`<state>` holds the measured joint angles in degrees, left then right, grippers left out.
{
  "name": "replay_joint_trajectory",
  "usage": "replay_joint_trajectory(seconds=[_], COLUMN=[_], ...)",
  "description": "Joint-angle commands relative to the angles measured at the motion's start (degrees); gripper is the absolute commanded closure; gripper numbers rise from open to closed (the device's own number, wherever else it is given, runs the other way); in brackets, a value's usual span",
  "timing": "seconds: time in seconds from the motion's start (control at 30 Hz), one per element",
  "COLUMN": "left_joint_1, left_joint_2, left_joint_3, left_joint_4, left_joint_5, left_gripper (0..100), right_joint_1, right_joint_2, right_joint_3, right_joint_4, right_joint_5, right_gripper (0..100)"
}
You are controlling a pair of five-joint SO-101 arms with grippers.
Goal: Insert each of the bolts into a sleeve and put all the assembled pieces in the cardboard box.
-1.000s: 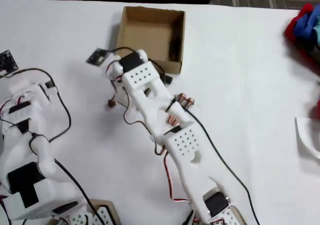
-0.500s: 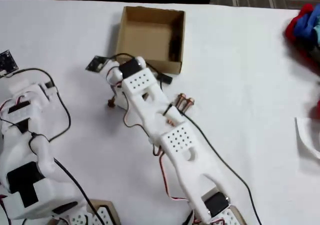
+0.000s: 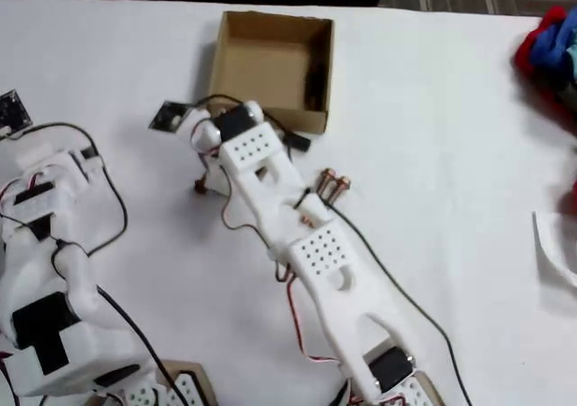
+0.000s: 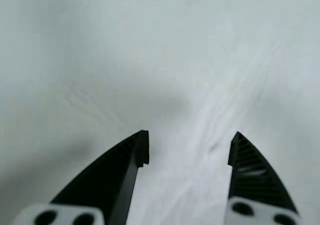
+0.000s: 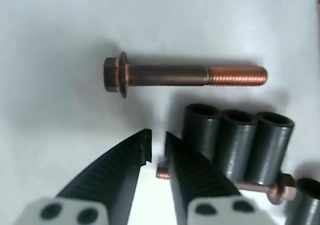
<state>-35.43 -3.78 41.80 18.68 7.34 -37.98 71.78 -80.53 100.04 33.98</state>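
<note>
In the right wrist view a copper bolt [image 5: 185,75] lies flat on the white table. Beside it, three black sleeves [image 5: 237,142] stand upright side by side. A second bolt [image 5: 272,189] lies at their feet, and its tip shows in the narrow gap between my right gripper's fingers. My right gripper [image 5: 157,135] hovers over them, almost shut and holding nothing. From above, the right arm [image 3: 270,180] stretches toward the cardboard box [image 3: 221,54]. Two bolts [image 3: 332,183] lie next to the arm. My left gripper [image 4: 189,137] is open over bare table.
The left arm [image 3: 45,244] is folded at the table's left edge with its cables. A dark piece [image 3: 315,79] lies inside the box against its right wall. Colourful cloth [image 3: 545,45] and a white object [image 3: 554,248] sit at the right edge.
The right arm has drawn back a little from the box toward the left. The left arm has not moved.
</note>
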Motion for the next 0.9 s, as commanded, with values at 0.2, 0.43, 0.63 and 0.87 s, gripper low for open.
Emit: replay_joint_trajectory(seconds=[0.2,0.43,0.63,0.87], left_joint_1=[-0.4,-0.4,-0.4,-0.4], left_joint_2=[-0.4,-0.4,-0.4,-0.4], left_joint_3=[-2.8,-2.8,-2.8,-2.8], left_joint_4=[0.4,0.4,0.3,0.3], left_joint_5=[-0.2,-0.2,-0.2,-0.2], left_gripper=[73,73,73,73], right_joint_1=[-1.2,-1.0,-1.0,1.5], right_joint_2=[-6.0,-7.3,-8.5,-8.4], right_joint_3=[-2.0,-2.5,-2.5,-2.5], right_joint_4=[1.0,1.0,0.9,0.5], right_joint_5=[0.1,0.2,0.4,0.5], right_gripper=[93.7,93.7,93.7,93.9])
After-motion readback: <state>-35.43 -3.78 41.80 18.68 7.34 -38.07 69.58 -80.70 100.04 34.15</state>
